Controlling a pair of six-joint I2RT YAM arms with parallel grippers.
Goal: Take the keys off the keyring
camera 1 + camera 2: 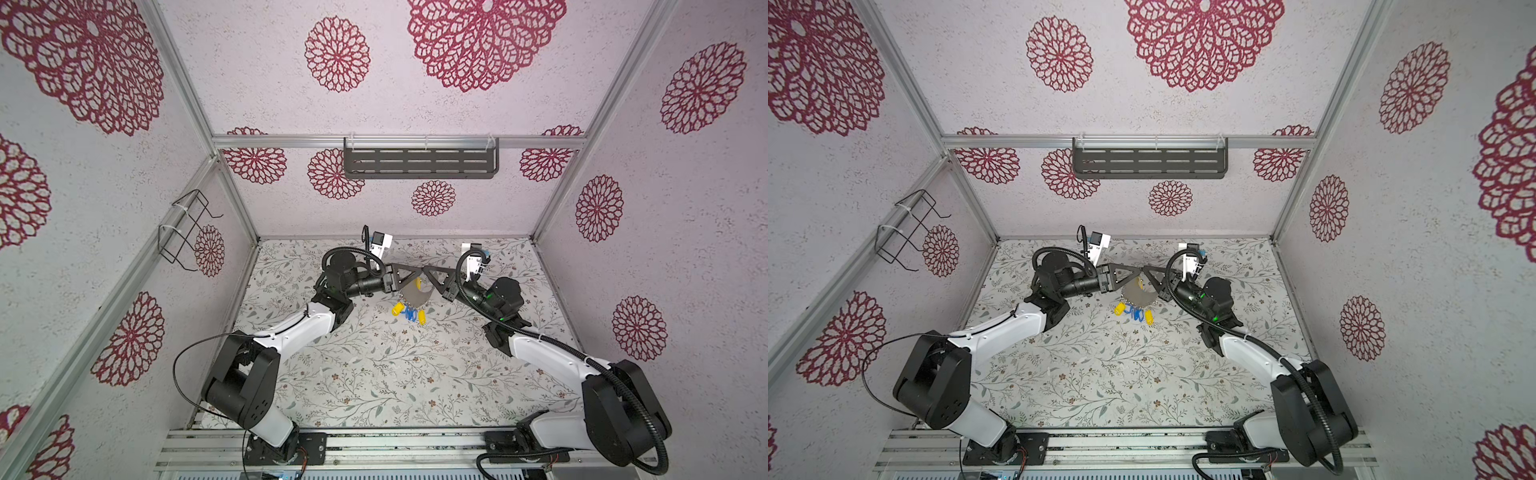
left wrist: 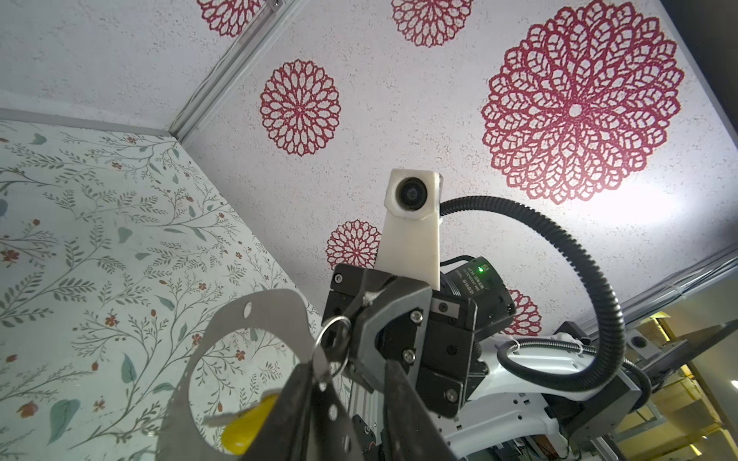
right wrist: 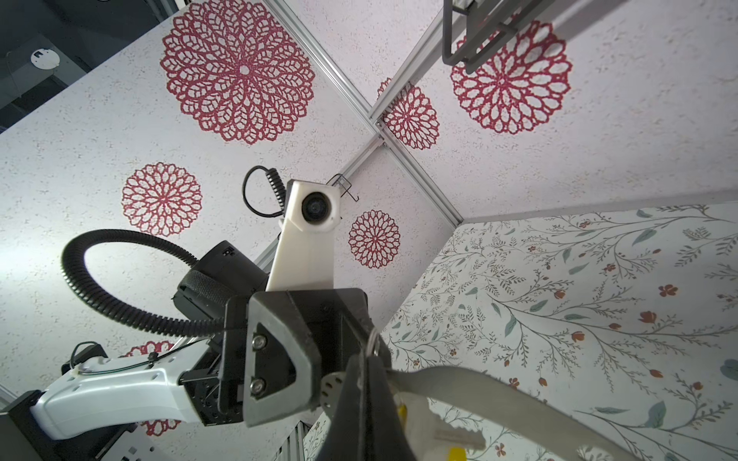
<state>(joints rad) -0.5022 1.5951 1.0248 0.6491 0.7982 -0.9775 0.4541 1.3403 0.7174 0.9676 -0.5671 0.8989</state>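
- Keyring (image 1: 413,297) hangs in the air near the middle of the table (image 1: 374,374), a touch toward 12 o'clock. In both top views it sits just under the point where my two arms' tips meet.
- My right gripper (image 3: 368,359) has its jaws pressed together on the plate's rim near one arm end, and the grey band comes out on either side of the fingers. I judge this to be the anchor grip: it keeps the plate off the table so the tags hang free and the other arm can work on a single one.
- My left gripper (image 2: 351,361) has its jaws spread, with one finger lying along the plate's other arm. I see nothing pinched between them.
- A split ring (image 2: 333,339) sits at the plate's rim just beside that finger. I take it to be the one I am working on.
- The plate stands on edge. In a top view its long axis runs from 9 to 3 o'clock, the horseshoe mouth faces 12 o'clock toward the grippers, and the scalloped rim faces 6.
- The keys (image 1: 410,315) dangle in a cluster off that rim at 6 o'clock, blue ones between yellow, with their long axes pointing down at the table.
- One yellow tag (image 1: 419,284) shows at about 1 o'clock of the plate, by the mouth.
- I cannot tell whether the lowest tags touch the table.
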